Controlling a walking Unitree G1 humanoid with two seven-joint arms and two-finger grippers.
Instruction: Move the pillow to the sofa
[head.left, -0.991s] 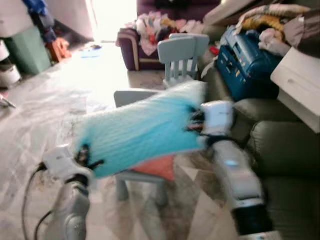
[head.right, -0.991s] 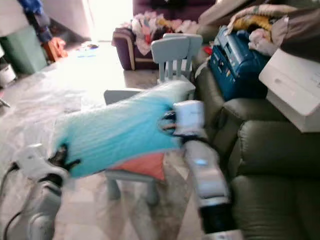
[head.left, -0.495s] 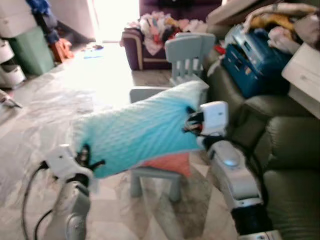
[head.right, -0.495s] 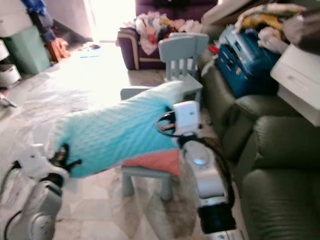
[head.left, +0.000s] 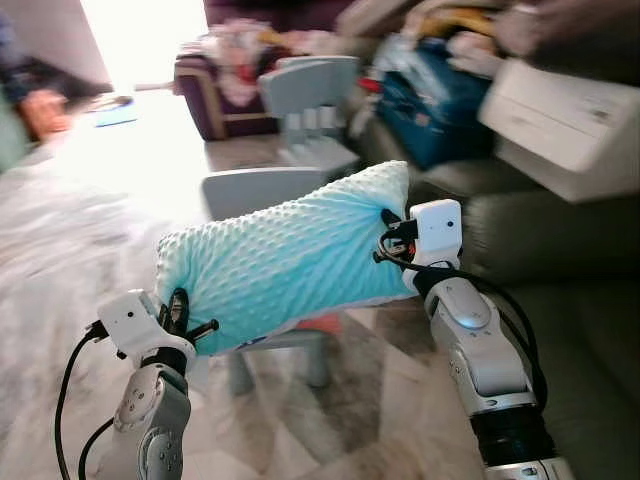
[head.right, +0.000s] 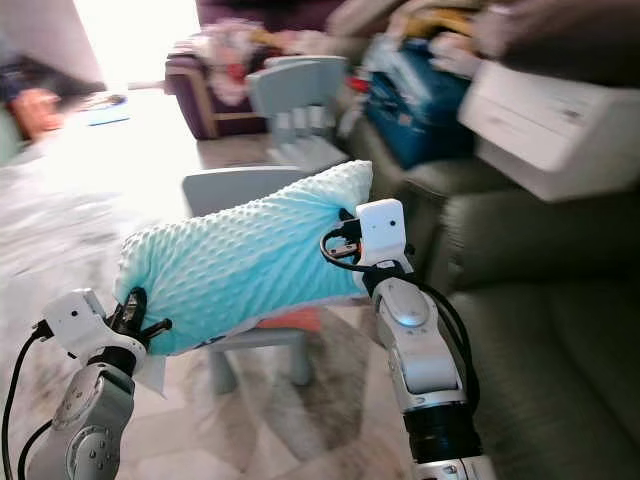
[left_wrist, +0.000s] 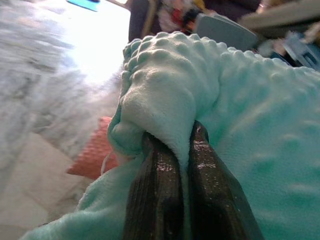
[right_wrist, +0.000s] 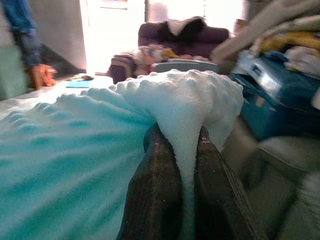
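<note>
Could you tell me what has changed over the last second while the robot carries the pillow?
The camera has swung, so the dark green sofa fills more of the right. Both the left gripper and right gripper stay clamped on the dimpled turquoise pillow, still held above the small grey chair.

The fingertips of the left gripper (left_wrist: 182, 135) are buried in a fold of the pillow (head.left: 290, 260); those of the right gripper (right_wrist: 182, 137) are likewise covered by its corner. Beyond the right gripper, the sofa (head.left: 560, 250) and the clutter (head.left: 450, 60) piled on it are blurred, and the sofa is cut off by the picture's edge.
</note>
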